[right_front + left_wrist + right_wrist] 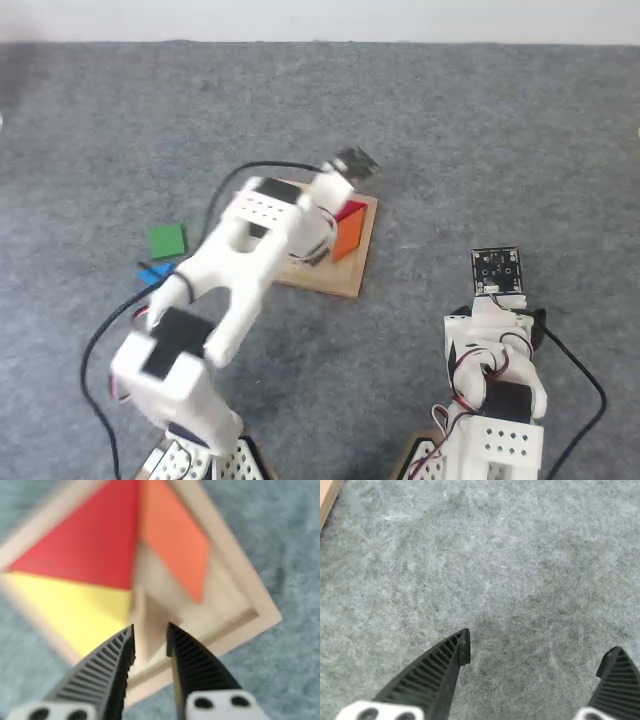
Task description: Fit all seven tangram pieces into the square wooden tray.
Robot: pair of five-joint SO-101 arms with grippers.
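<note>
Left hand [150, 626] slightly parted over half-hidden tray [362, 265]; right hand [541, 642] wide open, empty.

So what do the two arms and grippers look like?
Left arm and right arm are white plastic with black motor blocks, black cables and thin red wires. Left gripper and right gripper have black ribbed fingers on white bases with round holes.

My black ribbed pincer [150, 630], jaws a narrow gap apart, hangs over the bare corner floor of a square wooden tray [250, 600] on grey carpet [290, 540], where a red triangular piece [95, 540] touches an orange parallelogram piece [177, 545] and a yellow triangular piece [75, 610].
</note>
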